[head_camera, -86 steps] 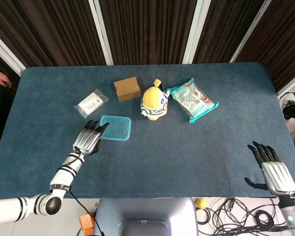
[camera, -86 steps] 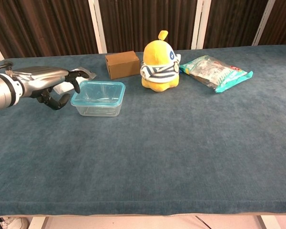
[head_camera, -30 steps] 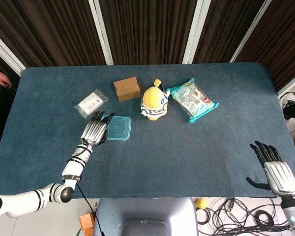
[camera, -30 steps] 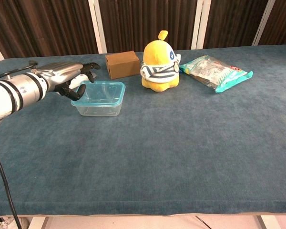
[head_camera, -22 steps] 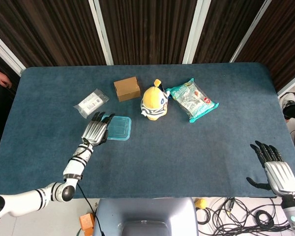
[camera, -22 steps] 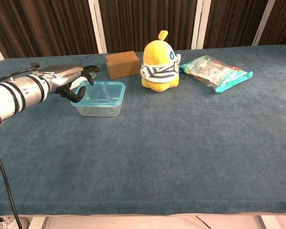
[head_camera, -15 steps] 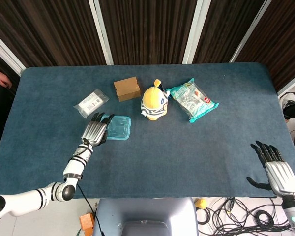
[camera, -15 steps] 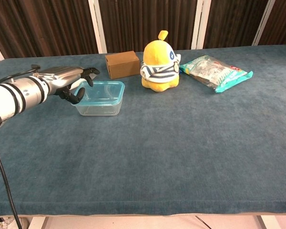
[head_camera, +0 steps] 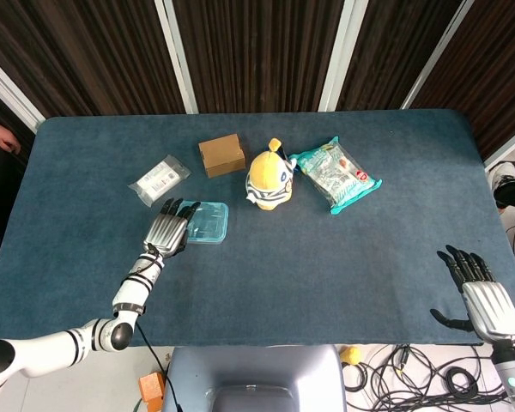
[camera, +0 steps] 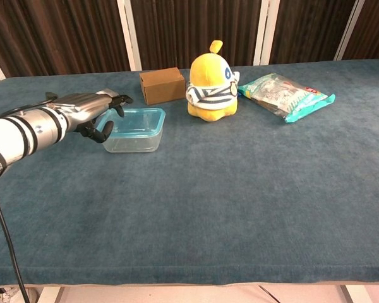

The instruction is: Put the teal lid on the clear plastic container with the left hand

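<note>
The left hand [camera: 91,110] rests its curled fingers on the near-left edge of the clear plastic container [camera: 134,130], a rounded rectangular box with the teal lid [head_camera: 208,221] seated on it. It sits on the blue carpeted table [camera: 240,189], before dark slatted walls. At far right, the right hand [head_camera: 482,299] lies spread, holding nothing.

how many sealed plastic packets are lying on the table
2. A small clear packet lies near the left edge, behind the left hand. A larger teal-edged snack bag lies right of the yellow plush toy. None seems hidden.
</note>
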`<state>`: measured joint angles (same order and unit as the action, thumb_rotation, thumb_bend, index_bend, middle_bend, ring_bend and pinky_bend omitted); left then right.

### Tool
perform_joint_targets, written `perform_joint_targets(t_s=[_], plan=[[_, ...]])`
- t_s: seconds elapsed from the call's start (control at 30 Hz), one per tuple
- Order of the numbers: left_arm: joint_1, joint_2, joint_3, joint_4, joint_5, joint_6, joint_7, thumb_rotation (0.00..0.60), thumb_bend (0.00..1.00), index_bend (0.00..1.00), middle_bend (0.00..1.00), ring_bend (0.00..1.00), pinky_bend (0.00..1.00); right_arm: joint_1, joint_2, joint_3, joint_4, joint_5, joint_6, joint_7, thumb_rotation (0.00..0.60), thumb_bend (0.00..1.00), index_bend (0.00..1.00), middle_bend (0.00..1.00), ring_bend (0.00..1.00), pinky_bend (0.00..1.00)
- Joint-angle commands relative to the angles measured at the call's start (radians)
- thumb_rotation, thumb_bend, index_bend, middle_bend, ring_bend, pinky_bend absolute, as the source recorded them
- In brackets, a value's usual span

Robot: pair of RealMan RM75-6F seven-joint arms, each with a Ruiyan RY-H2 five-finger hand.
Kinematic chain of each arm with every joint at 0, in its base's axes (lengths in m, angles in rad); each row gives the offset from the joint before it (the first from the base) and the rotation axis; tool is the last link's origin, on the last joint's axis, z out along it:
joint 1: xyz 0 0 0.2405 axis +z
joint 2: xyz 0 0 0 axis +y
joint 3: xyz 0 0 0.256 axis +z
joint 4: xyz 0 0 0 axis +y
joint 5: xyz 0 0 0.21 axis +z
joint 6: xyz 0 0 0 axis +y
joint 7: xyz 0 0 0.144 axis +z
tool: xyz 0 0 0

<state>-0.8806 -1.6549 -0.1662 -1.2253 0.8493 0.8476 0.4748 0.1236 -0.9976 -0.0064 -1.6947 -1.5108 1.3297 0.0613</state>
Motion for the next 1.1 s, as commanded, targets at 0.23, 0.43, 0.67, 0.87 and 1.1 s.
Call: perform_joint_targets(t_s=[0.23,0.43,0.67,0.87,1.1], plan=[[-0.004,0.001,0.022,-0.018,-0.038,-0.015,0.054,0.600,0.73,0.00,0.28,0.06,0.00,0.001,-0.002,0.000,-0.001,0.000,-0.002,-0.006,0.600,0.13,0.00,0.00,0.00,0.01],[-0.007,0.006,0.026,-0.026,-0.058,-0.017,0.072,0.600,0.73,0.00,0.28,0.06,0.00,0.002,-0.003,0.000,-0.002,0.001,-0.003,-0.010,0.600,0.13,0.00,0.00,0.00,0.01],[0.024,0.047,-0.008,-0.110,0.091,0.103,-0.026,0.600,0.64,0.00,0.15,0.01,0.00,0.001,-0.003,0.002,0.000,0.005,-0.002,-0.008,0.600,0.13,0.00,0.00,0.00,0.01],[0.103,0.186,0.009,-0.316,0.276,0.270,-0.083,0.600,0.47,0.00,0.04,0.00,0.00,-0.003,-0.007,0.000,-0.002,0.003,0.004,-0.022,0.600,0.13,0.00,0.00,0.00,0.01],[0.325,0.429,0.207,-0.583,0.515,0.486,-0.146,0.600,0.37,0.00,0.01,0.00,0.00,-0.007,-0.028,-0.006,-0.013,0.003,0.007,-0.090,0.600,0.13,0.00,0.00,0.00,0.01]])
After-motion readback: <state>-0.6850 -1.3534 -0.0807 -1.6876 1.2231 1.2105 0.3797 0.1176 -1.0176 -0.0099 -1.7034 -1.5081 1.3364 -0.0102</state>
